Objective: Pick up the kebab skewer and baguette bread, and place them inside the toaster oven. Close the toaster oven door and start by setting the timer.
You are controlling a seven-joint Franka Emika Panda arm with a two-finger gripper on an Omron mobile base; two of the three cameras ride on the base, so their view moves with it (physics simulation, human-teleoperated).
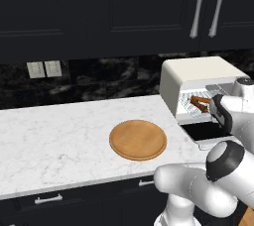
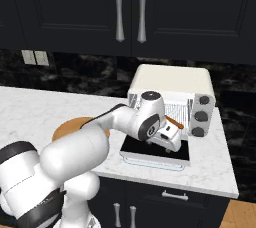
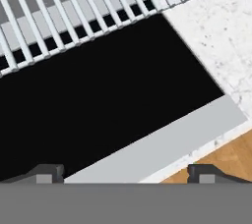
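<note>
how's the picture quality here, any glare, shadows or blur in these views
Left base view: flat even light, only a faint shadow rim under the round wooden plate. Right base view: sharp, no glare on the cream-white toaster oven. Hand view: its dark glass door reads solid black, no reflections; the gripper is open.

The left base view looks forward and down from behind the arm; the gripper (image 1: 218, 116) sits at its right edge, the toaster oven (image 1: 198, 74) just beyond it. The right base view faces the same oven (image 2: 172, 82) from the other side, with the gripper (image 2: 170, 139) near its centre. The hand view looks from close above the gripper (image 3: 125, 174), down onto the toaster oven door (image 3: 108, 105) and the wire rack (image 3: 74, 12) past it.
</note>
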